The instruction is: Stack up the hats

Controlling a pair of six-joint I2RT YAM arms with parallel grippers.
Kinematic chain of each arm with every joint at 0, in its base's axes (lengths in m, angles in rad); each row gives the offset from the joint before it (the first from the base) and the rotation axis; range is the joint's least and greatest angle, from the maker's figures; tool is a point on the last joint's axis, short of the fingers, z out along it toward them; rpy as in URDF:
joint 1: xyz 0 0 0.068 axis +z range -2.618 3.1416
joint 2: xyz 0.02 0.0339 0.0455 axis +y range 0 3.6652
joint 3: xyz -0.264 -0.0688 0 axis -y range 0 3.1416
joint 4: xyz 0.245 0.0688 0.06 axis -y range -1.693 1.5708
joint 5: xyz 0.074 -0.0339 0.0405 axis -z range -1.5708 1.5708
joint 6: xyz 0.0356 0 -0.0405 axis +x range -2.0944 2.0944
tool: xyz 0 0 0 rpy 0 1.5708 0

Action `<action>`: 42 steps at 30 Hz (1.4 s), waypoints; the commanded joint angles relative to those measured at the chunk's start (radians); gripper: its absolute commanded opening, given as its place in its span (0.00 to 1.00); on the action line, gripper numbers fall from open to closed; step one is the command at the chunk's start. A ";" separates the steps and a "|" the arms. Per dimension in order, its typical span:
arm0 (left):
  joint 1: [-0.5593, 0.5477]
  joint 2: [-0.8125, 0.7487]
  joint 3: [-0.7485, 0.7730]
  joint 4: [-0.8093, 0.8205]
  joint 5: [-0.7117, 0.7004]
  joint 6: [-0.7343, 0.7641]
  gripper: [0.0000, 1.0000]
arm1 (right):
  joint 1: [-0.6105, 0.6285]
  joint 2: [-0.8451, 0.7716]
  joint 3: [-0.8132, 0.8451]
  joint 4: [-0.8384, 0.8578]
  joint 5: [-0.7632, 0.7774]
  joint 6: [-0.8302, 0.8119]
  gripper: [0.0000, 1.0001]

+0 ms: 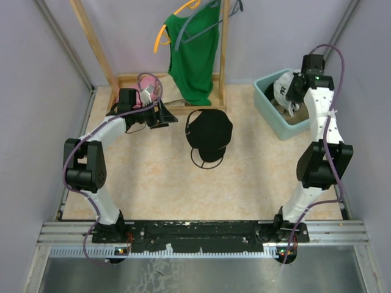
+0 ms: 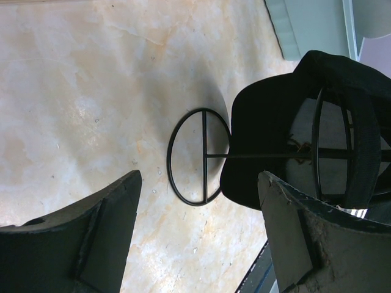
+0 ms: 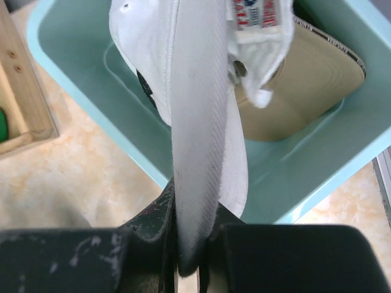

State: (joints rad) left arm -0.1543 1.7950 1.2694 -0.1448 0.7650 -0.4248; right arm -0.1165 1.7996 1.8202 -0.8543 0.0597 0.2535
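Note:
A black hat sits on a wire stand in the middle of the table. In the left wrist view the same black hat hangs over the stand's ring base. My left gripper is open to the left of the stand, with nothing between its fingers. At the back right, over the teal bin, my right gripper is shut on the brim of a white hat. A tan hat lies in the bin under it.
A wooden rack stands along the back. A green shirt on an orange hanger hangs from it. A pink cloth lies at the rack's foot, behind my left gripper. The teal bin's wall is close to the rack's frame.

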 commanded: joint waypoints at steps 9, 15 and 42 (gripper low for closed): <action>0.007 -0.003 0.057 -0.018 0.007 0.012 0.82 | -0.040 0.039 0.217 -0.015 -0.095 0.017 0.13; 0.007 0.001 0.054 -0.016 0.003 0.014 0.82 | -0.040 0.048 0.160 0.009 -0.071 0.011 0.21; 0.007 0.049 0.037 0.027 0.036 -0.003 0.82 | -0.010 -0.437 -0.480 0.251 -0.005 -0.078 0.48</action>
State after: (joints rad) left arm -0.1543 1.8202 1.2961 -0.1406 0.7761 -0.4267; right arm -0.1307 1.3739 1.3415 -0.6880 0.0406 0.1921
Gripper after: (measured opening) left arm 0.823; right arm 0.479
